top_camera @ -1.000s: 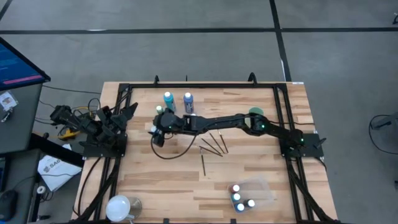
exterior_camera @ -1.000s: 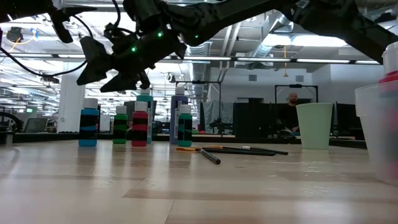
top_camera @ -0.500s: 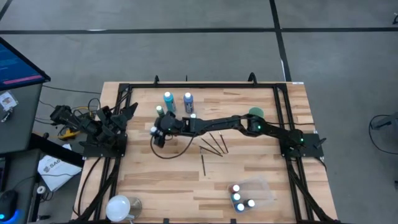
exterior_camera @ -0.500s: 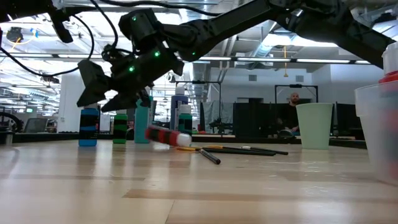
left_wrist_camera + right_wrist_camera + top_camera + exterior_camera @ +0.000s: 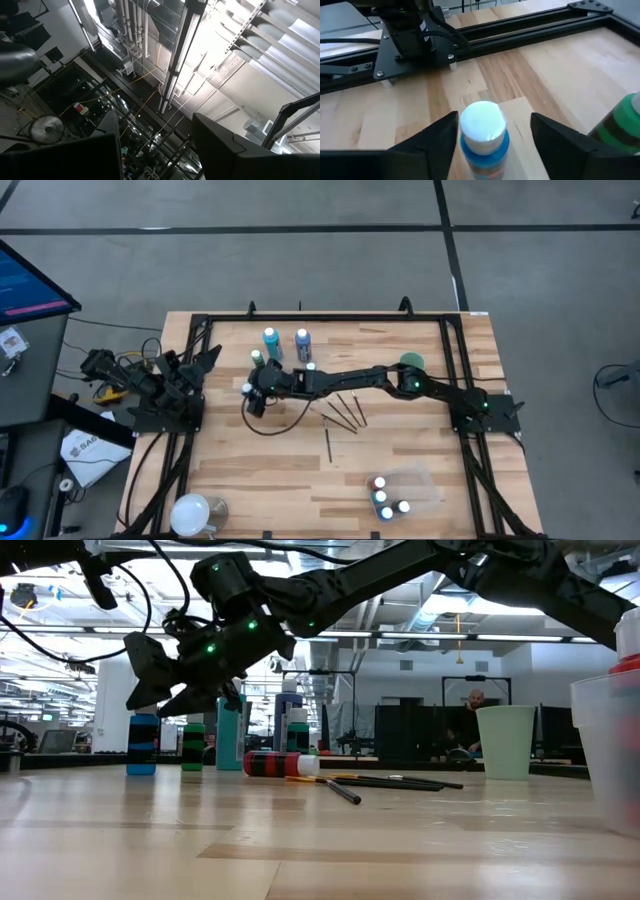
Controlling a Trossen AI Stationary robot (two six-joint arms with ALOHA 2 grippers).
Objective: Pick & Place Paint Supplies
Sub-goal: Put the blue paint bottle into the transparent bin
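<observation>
My right gripper reaches across to the table's left part and is open. Its fingers stand on either side of the white cap of a blue paint bottle, which stands upright; I see no touch. In the low view the gripper hovers just over this bottle. A red bottle lies on its side beside the paintbrushes. Green, teal and further bottles stand upright behind. My left gripper waits open at the left edge, pointing up.
Several brushes lie at mid-table, one apart. A clear tub with several bottles stands near right. A pale green cup stands at the right under my arm. A black frame rims the table.
My right gripper has sunk a little toward the blue bottle. The red bottle, upright a second ago, has tipped over and now lies on its side on the table, its white cap toward the brushes.
</observation>
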